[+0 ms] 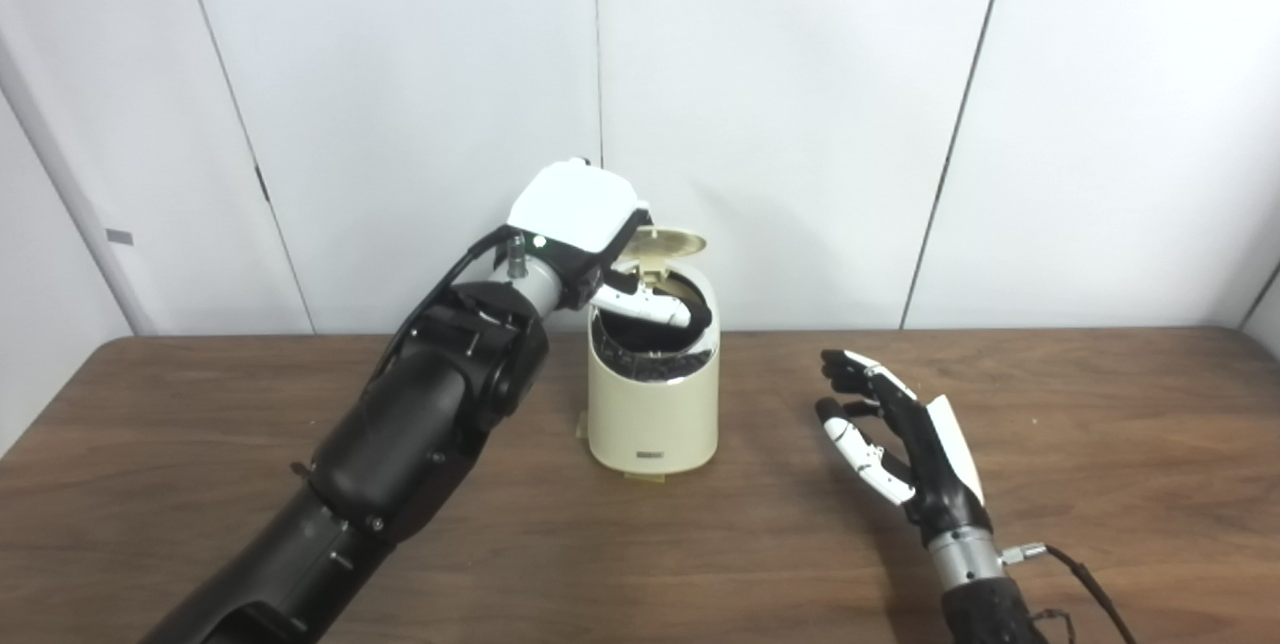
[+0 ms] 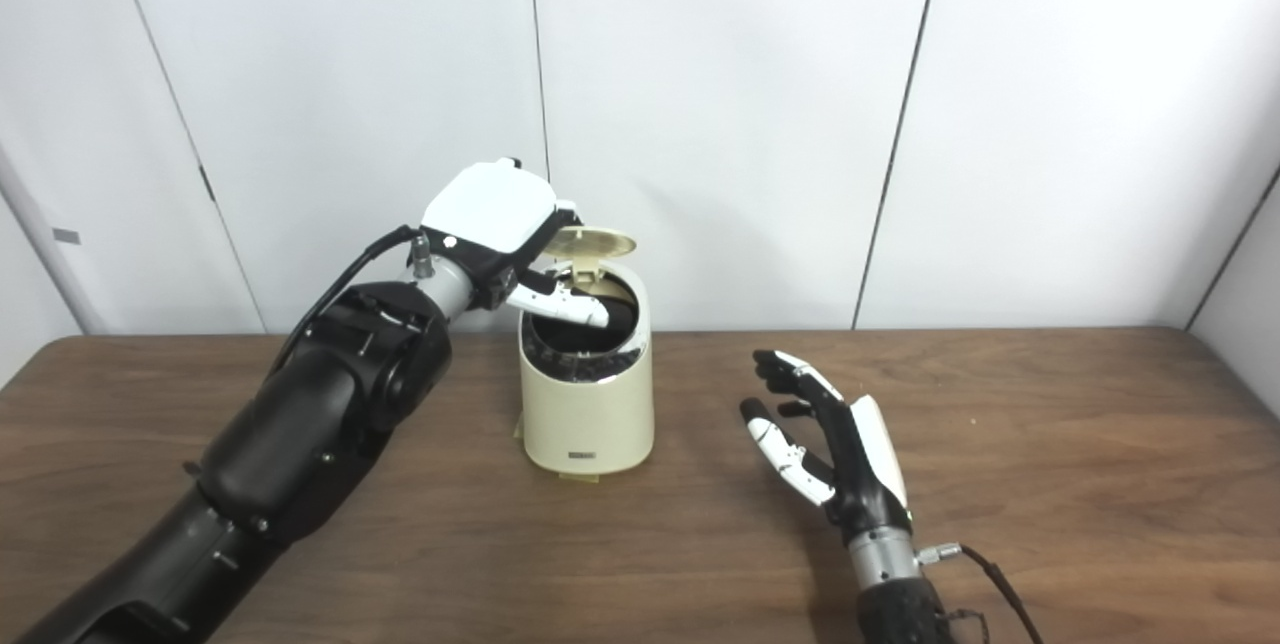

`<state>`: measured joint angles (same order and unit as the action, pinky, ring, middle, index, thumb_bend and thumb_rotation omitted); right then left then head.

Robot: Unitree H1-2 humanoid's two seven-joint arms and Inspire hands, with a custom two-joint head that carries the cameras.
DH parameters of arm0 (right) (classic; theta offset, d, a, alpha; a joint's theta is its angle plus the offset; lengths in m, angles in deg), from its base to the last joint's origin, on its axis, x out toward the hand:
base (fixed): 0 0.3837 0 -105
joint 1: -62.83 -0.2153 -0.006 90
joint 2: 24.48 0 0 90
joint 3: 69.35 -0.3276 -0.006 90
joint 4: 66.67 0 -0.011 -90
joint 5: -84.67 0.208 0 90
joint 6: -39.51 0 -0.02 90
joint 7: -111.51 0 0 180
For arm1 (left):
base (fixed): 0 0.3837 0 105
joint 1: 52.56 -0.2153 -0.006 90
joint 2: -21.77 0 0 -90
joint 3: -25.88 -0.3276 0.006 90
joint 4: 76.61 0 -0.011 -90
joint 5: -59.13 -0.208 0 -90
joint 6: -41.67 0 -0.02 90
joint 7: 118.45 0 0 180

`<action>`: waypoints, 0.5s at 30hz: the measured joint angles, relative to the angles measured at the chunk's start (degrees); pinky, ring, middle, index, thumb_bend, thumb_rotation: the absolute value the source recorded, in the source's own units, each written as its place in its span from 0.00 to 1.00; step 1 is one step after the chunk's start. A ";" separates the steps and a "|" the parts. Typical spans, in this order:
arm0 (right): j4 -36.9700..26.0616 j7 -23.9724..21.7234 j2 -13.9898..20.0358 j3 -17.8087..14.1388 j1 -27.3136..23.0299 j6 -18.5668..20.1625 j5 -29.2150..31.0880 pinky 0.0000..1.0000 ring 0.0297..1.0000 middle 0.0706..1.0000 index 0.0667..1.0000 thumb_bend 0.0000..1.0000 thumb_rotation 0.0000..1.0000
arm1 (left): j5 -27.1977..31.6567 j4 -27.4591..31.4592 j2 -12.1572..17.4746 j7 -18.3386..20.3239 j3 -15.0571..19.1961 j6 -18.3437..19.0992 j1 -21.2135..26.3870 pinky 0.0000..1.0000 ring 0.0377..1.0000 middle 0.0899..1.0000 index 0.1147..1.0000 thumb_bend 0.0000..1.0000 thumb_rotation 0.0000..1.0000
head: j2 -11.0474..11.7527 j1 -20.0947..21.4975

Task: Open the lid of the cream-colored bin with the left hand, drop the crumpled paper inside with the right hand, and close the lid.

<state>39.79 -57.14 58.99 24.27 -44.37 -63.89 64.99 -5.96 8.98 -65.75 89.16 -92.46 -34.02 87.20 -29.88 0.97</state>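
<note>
Your left hand reaches over the bin mid-desk, grip unclear; lid is up. Right hand is released, empty; no paper visible, maybe dropped. Closing's left.

The left arm reaches forward with its wrist raised; the left hand is turned palm down, one finger pointing rightward, the rest hidden, so perhaps curled. The right hand is held low, palm facing left, fingers spread and empty.
</note>
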 measured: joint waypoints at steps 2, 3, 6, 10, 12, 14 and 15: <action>0.02 0.00 0.00 -0.01 -0.01 0.00 0.11 0.69 0.77 0.77 0.77 0.16 0.68 | -0.02 0.00 -0.01 0.00 0.21 -0.09 0.00 1.00 0.90 0.78 0.75 1.00 1.00 | 0.00 0.09; 0.03 0.00 0.00 -0.02 -0.01 0.00 0.14 0.69 0.77 0.77 0.77 0.16 0.68 | -0.05 0.00 0.00 0.00 0.25 -0.14 0.00 1.00 0.90 0.78 0.75 1.00 1.00 | 0.00 0.09; 0.03 0.00 -0.02 0.00 -0.02 0.03 -0.02 0.69 0.77 0.77 0.77 0.17 0.71 | -0.54 0.00 0.00 0.00 0.19 -0.43 0.00 1.00 0.89 0.80 0.76 1.00 1.00 | 0.00 0.17; 0.04 0.00 -0.12 -0.01 -0.05 0.02 -0.10 0.69 0.77 0.77 0.77 0.16 0.68 | -3.51 0.00 0.59 -0.48 -0.91 -2.59 0.02 1.00 0.92 0.82 0.77 1.00 1.00 | 0.00 0.26; 0.04 0.03 -0.22 -0.02 -0.07 0.03 -0.17 0.69 0.77 0.77 0.77 0.16 0.68 | -6.04 0.01 1.43 -1.59 -2.17 -4.41 -0.01 1.00 0.93 0.82 0.78 1.00 1.00 | 0.09 0.26; 0.03 0.03 -0.39 -0.05 -0.08 0.03 -0.20 0.69 0.77 0.77 0.77 0.16 0.68 | -8.55 0.30 2.41 -4.01 -3.16 -6.05 -0.29 1.00 0.94 0.81 0.78 1.00 1.00 | 0.09 0.26; 0.03 0.03 -0.46 -0.05 -0.09 0.03 -0.19 0.70 0.77 0.77 0.77 0.16 0.68 | -9.86 0.61 2.76 -5.09 -3.42 -6.95 -0.57 1.00 0.95 0.82 0.79 1.00 1.00 | 0.09 0.26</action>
<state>39.82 -57.11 58.52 24.22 -44.47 -63.86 64.80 -15.82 9.58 -62.99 84.07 -95.88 -40.98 86.63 -29.79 1.23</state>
